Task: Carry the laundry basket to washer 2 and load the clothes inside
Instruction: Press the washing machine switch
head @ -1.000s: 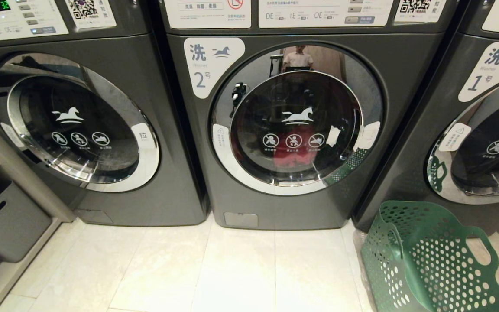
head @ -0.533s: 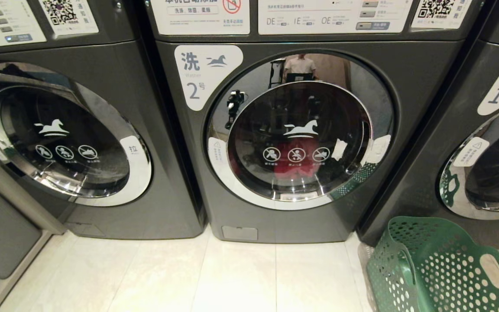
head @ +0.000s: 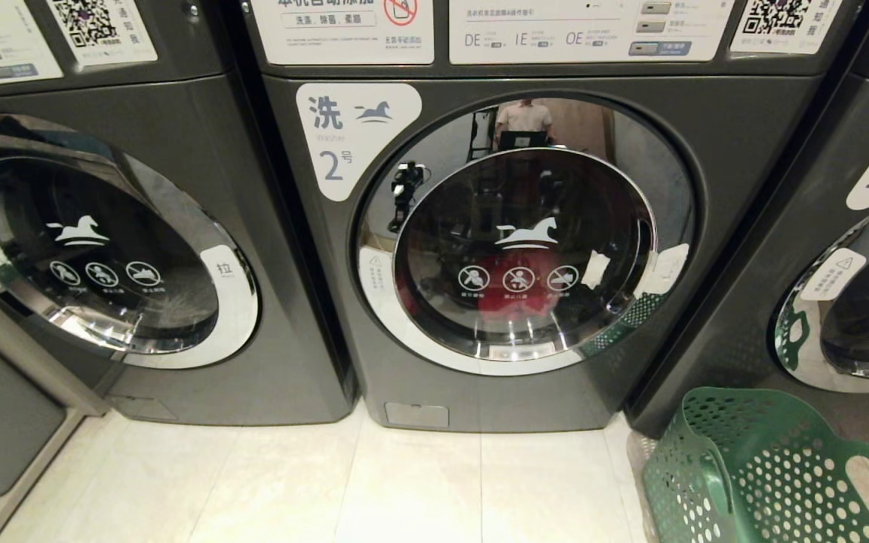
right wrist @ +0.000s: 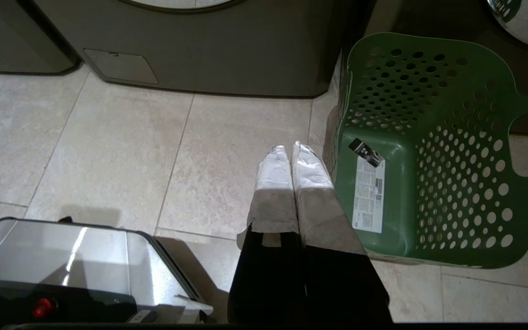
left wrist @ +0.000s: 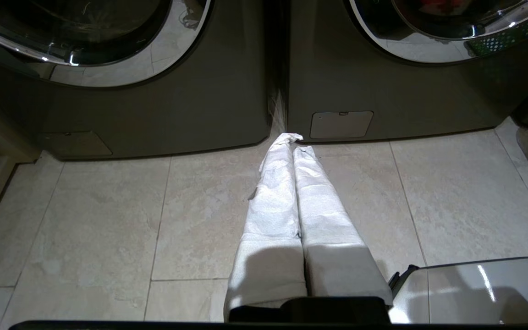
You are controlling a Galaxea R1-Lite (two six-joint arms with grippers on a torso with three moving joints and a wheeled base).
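1. Washer 2 (head: 480, 249), a dark grey front-loading machine with a round chrome-rimmed glass door and a white label bearing a blue "2", fills the centre of the head view. Its door is closed.
2. Through the glass, low in the drum, a patch of bright pink-red cloth (head: 514, 290) from the clothes shows; the other garments cannot be made out.
3. The laundry basket (head: 766, 471), green perforated plastic with flared sides and cut-out handles, stands on the pale tiled floor (head: 419, 490) in the lower right of the head view, in front of the gap between washer 2 and the like washer labelled "1" (head: 842, 286) at the right edge. In the right wrist view it is empty but for a printed label (right wrist: 368, 188) on its bottom.
4. A third like washer (head: 118, 241) with no "2" label fills the left of the head view.
5. The left gripper (left wrist: 294, 140), its white-wrapped fingers pressed together on nothing, hangs over the floor near the foot of washer 2.
6. The right gripper (right wrist: 290, 149), likewise closed narrow and empty, hangs just beside the basket's near wall, apart from it.
7. The chrome door ring mirrors a person (head: 523, 117) standing in the room.
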